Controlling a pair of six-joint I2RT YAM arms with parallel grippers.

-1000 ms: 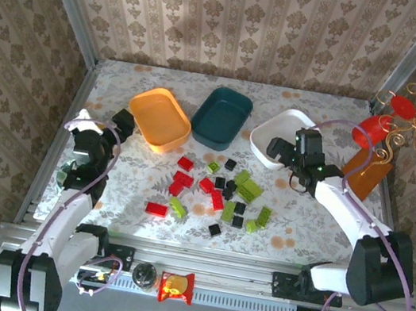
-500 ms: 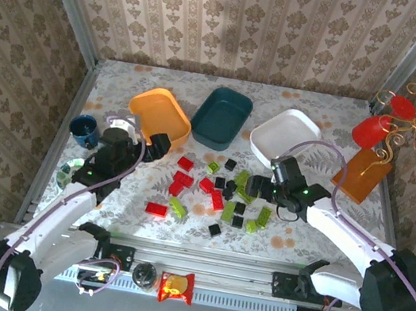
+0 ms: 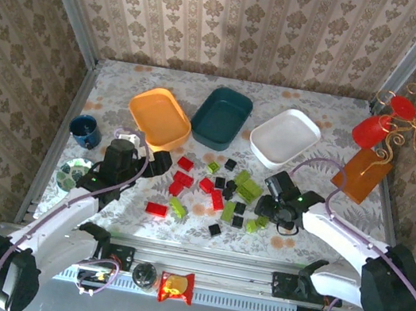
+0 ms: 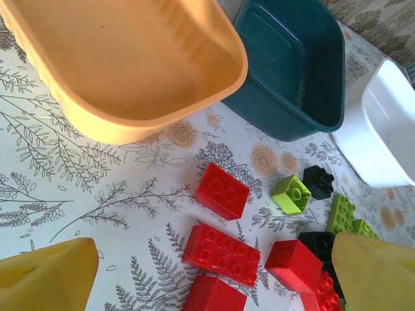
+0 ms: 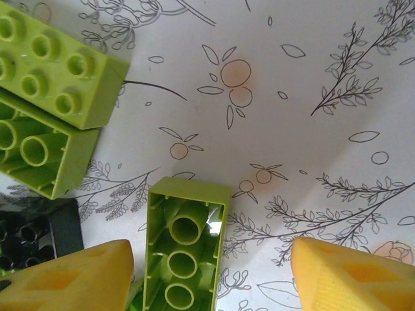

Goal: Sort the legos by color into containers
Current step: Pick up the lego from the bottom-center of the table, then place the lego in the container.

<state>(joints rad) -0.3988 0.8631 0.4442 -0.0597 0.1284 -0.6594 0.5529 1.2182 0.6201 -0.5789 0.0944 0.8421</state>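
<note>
Your right tool (image 5: 211, 262) gaped astride a lime green brick (image 5: 187, 227), seemingly light, stiff, slick; its long sides suited gripping.

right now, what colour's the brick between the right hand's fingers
Lime green brick; right wrist view.

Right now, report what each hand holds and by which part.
Nothing is held. The left hand hangs open over red bricks; the right hand straddles an upturned green brick, one finger clear of it.
</note>
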